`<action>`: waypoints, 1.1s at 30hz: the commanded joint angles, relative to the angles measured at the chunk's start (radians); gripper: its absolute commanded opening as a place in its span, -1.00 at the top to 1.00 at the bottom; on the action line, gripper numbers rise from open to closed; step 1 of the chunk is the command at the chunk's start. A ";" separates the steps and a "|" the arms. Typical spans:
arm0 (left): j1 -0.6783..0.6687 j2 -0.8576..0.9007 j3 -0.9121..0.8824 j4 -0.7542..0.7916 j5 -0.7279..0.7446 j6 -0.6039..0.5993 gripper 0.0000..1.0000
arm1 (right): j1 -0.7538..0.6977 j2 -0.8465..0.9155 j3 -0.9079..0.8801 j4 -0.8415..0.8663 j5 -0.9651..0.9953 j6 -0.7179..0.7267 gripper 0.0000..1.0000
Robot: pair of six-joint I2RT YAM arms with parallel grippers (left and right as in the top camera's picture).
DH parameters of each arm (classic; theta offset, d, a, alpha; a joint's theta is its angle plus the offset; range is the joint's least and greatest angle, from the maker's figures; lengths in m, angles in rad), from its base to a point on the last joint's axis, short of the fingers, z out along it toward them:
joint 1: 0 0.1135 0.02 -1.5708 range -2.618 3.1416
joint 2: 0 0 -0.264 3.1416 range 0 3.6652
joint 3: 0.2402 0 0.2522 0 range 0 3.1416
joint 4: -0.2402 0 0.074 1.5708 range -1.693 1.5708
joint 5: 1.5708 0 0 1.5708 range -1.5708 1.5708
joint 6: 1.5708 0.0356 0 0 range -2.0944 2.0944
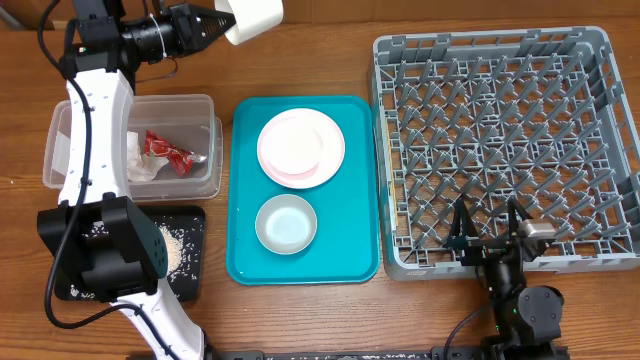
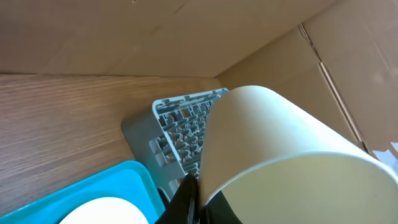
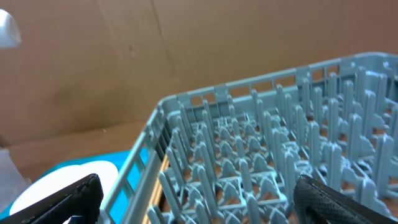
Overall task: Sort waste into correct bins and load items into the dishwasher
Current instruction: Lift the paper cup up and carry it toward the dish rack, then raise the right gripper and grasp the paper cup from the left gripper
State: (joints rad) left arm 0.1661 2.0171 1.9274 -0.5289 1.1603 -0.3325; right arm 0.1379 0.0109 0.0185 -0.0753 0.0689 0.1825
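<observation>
My left gripper (image 1: 222, 22) is shut on the rim of a small white cup (image 1: 253, 17) and holds it high at the back, left of the grey dish rack (image 1: 390, 150). The cup (image 2: 280, 155) fills the lower right of the left wrist view. A large pale pink plate (image 1: 301, 148) with a smaller white dish (image 1: 292, 140) on it and a pale grey bowl (image 1: 286, 223) sit on the teal tray (image 1: 245, 260). The clear tub (image 1: 205, 125) holds a red wrapper (image 1: 165, 150) and a white napkin (image 1: 140, 168). The black tray (image 1: 192, 262) holds rice-like scraps (image 1: 172, 248). My right gripper (image 1: 488, 228) is open over the rack's front edge (image 3: 205, 99).
A cardboard wall (image 2: 124, 37) stands behind the table. The left arm's base (image 1: 100, 250) covers part of the black tray. The rack holds nothing.
</observation>
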 commanded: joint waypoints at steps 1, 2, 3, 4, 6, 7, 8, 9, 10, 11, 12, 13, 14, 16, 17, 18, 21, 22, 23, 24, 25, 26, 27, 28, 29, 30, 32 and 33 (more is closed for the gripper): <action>0.003 0.011 0.027 0.007 0.029 -0.033 0.92 | -0.003 -0.006 -0.010 0.002 0.028 0.002 -1.00; 0.003 0.011 0.027 0.007 0.037 -0.041 0.92 | -0.005 -0.006 -0.010 0.002 0.028 0.001 -1.00; 0.003 0.011 0.027 0.007 0.038 -0.042 0.92 | -0.005 -0.004 -0.010 0.002 0.028 0.001 -1.00; 0.003 0.011 0.027 0.006 0.038 -0.042 0.92 | -0.005 -0.001 -0.010 0.002 0.027 0.002 -1.00; 0.003 0.011 0.027 0.006 0.038 -0.042 0.92 | -0.005 0.002 -0.010 0.015 0.004 0.002 -1.00; 0.003 0.011 0.027 0.007 0.037 -0.042 0.92 | -0.005 0.002 -0.010 0.038 0.000 0.003 -1.00; 0.003 0.011 0.027 0.009 0.034 -0.042 0.92 | -0.005 0.002 -0.010 0.072 0.001 0.005 -1.00; 0.003 0.011 0.027 0.010 0.034 -0.042 0.92 | -0.005 0.002 -0.010 0.111 0.006 0.005 -1.00; 0.003 0.011 0.027 0.010 0.034 -0.042 0.92 | -0.005 0.003 -0.010 0.143 0.014 0.005 -1.00; 0.003 0.011 0.027 0.010 0.034 -0.042 0.92 | -0.005 0.005 -0.010 0.180 0.023 0.005 -1.00; 0.003 0.011 0.027 0.010 0.034 -0.042 0.92 | -0.005 0.009 -0.010 0.230 0.032 0.005 -1.00; 0.003 0.011 0.027 0.010 0.034 -0.043 0.92 | -0.005 0.014 -0.008 0.269 0.040 0.005 -1.00; 0.003 0.011 0.027 0.010 0.034 -0.042 0.92 | -0.005 0.023 0.000 0.301 0.048 0.005 -1.00; 0.003 0.011 0.027 0.010 0.034 -0.043 0.92 | -0.005 0.046 0.033 0.317 0.066 0.005 -1.00; 0.003 0.011 0.027 0.010 0.034 -0.043 0.92 | -0.005 0.060 0.053 0.318 0.072 0.004 -1.00; 0.003 0.011 0.027 0.010 0.034 -0.043 0.92 | -0.005 0.082 0.086 0.318 0.087 0.004 -1.00; 0.003 0.011 0.027 0.010 0.032 -0.043 0.92 | -0.005 0.164 0.187 0.318 0.135 -0.001 -1.00; 0.003 0.011 0.027 0.010 0.024 -0.049 0.92 | -0.005 0.197 0.222 0.318 0.151 -0.011 -1.00; 0.003 0.011 0.027 0.010 0.011 -0.061 0.92 | -0.005 0.240 0.266 0.318 0.156 -0.036 -1.00; 0.003 0.011 0.027 0.011 0.003 -0.069 0.92 | -0.005 0.293 0.315 0.317 0.155 -0.065 -1.00; 0.003 0.011 0.027 0.011 -0.004 -0.069 0.92 | -0.005 0.349 0.368 0.318 0.155 -0.088 -1.00; 0.003 0.011 0.027 0.011 -0.007 -0.071 0.92 | -0.005 0.412 0.426 0.318 0.154 -0.107 -1.00; 0.003 0.011 0.027 0.011 -0.007 -0.076 0.92 | -0.005 0.483 0.493 0.317 0.150 -0.113 -1.00; 0.003 0.011 0.027 0.011 -0.007 -0.085 0.92 | -0.005 0.551 0.555 0.316 0.135 -0.113 -1.00; 0.003 0.011 0.027 0.011 -0.007 -0.097 0.92 | -0.005 0.616 0.616 0.313 0.113 -0.113 -1.00; 0.002 0.011 0.027 0.011 -0.007 -0.108 0.92 | -0.005 0.694 0.688 0.305 0.082 -0.112 -1.00; 0.001 0.011 0.027 0.011 -0.001 -0.126 0.92 | -0.005 0.855 0.846 0.280 -0.002 -0.112 -1.00; 0.001 0.011 0.027 0.012 0.009 -0.136 0.92 | -0.005 0.912 0.905 0.267 -0.043 -0.112 -1.00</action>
State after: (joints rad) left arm 0.1661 2.0171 1.9274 -0.5220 1.1507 -0.4202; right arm 0.1379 0.7696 0.7719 0.2157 0.1474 0.0925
